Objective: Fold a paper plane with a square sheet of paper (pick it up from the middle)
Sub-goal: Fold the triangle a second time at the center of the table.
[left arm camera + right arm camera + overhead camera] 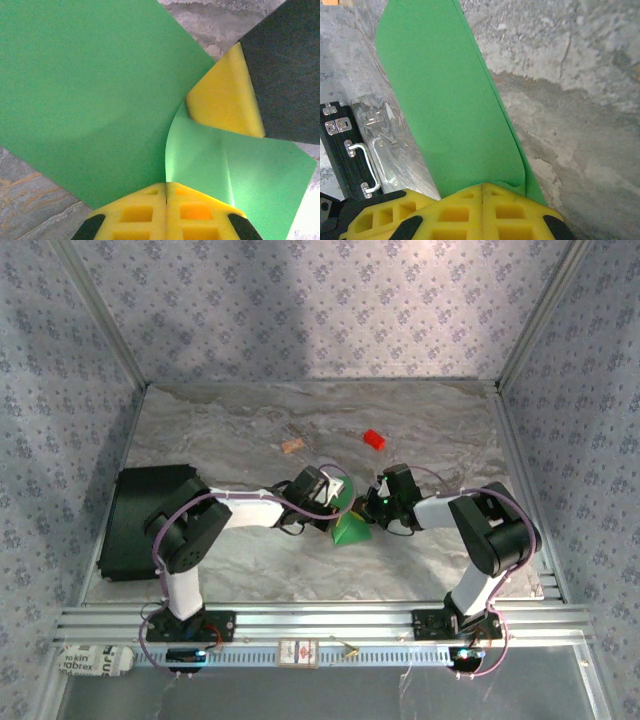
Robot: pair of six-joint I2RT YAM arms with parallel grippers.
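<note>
Paper (450, 100) held by left tool (166, 186), right tool (482, 186) (long axis away from latter)

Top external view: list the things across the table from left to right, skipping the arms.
black case → tan cork-like piece → green paper → red block

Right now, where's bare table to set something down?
Free: far strip behind red block and cork piece; near strip between green paper and near rail. Crowded: centre, left gripper and right gripper clamping paper; black case at left.
</note>
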